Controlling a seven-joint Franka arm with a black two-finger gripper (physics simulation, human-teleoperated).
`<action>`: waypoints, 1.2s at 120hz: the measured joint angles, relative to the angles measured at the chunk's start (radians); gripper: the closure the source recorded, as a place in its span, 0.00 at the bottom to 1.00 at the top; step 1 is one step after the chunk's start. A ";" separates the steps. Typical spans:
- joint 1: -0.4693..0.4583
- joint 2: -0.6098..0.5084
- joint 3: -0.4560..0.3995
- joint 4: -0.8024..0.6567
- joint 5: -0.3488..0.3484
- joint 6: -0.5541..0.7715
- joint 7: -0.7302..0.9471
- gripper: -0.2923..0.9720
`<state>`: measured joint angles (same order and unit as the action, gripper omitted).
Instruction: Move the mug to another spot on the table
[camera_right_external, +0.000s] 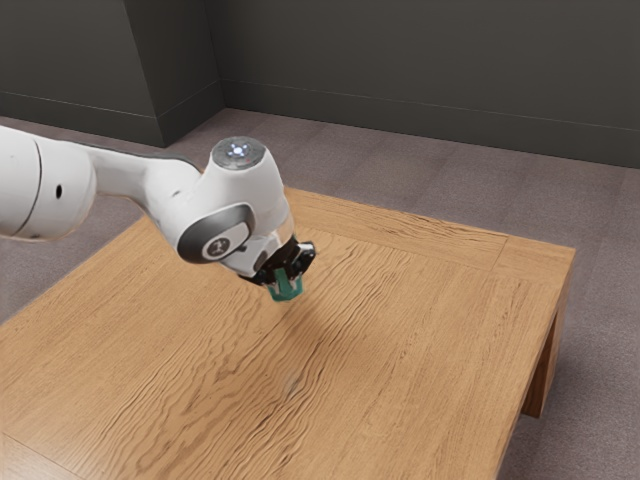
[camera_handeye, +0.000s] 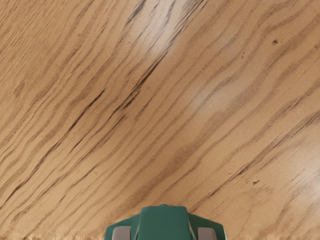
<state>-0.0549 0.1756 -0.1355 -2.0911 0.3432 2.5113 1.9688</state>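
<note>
Green mug (camera_right_external: 290, 290) in the black gripper (camera_right_external: 286, 277), over the middle of the wooden table (camera_right_external: 430, 340).

White arm (camera_right_external: 150, 195) comes in from the exterior view's left, hand tipped down toward the tabletop. Fingers clamped on the mug from two sides; only a small green part of it shows below the black fingers. Mug sits toward the far half of the table, well in from every edge. A faint shadow lies on the wood just beside it, toward the exterior view's right; cannot tell whether the base touches the wood. Wrist view: the mug (camera_handeye: 164, 222) shows as a green shape right under the hand, with two pale grey pads (camera_handeye: 121, 233) at its sides, and streaked wood grain of the table (camera_handeye: 150, 100) beyond. Grey floor (camera_right_external: 420, 170) around the table, dark wall (camera_right_external: 420, 60) behind.
</note>
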 joint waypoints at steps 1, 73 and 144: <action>0.000 -0.002 0.001 -0.001 0.000 0.000 0.000 0.79; 0.034 -0.075 0.112 -0.252 0.507 0.166 -0.213 0.84; 0.094 -0.024 0.111 -0.289 0.557 0.233 -0.440 0.76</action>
<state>0.0387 0.1511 -0.0248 -2.3797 0.8998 2.7445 1.5288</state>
